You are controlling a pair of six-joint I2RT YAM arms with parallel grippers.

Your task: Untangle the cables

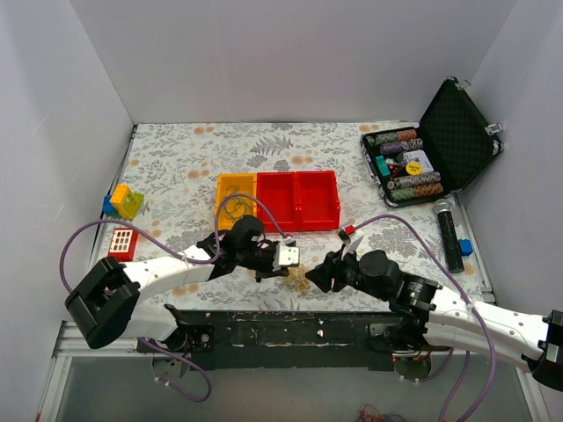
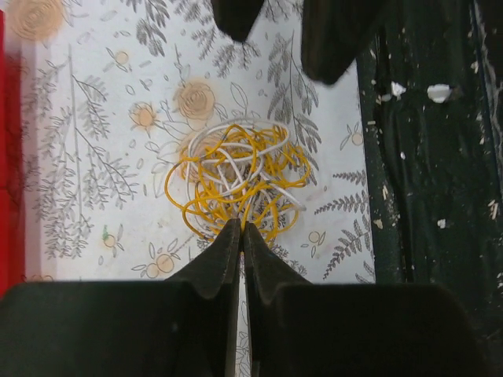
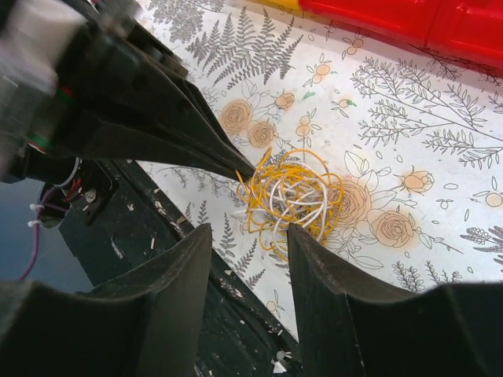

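Note:
The cables are a small clump of thin yellow-orange and whitish wires lying on the floral cloth near the table's front edge. They also show in the top view and the right wrist view. My left gripper is shut, with its tips at the near edge of the clump, pinching a yellow strand. It shows from the side in the right wrist view. My right gripper is open and empty, just short of the clump on the opposite side. Its fingers show beyond the clump in the left wrist view.
A red two-bin tray and an orange bin holding wire loops stand behind the grippers. An open chip case and a black cylinder are at right. Toy blocks are at left. A black strip runs along the front edge.

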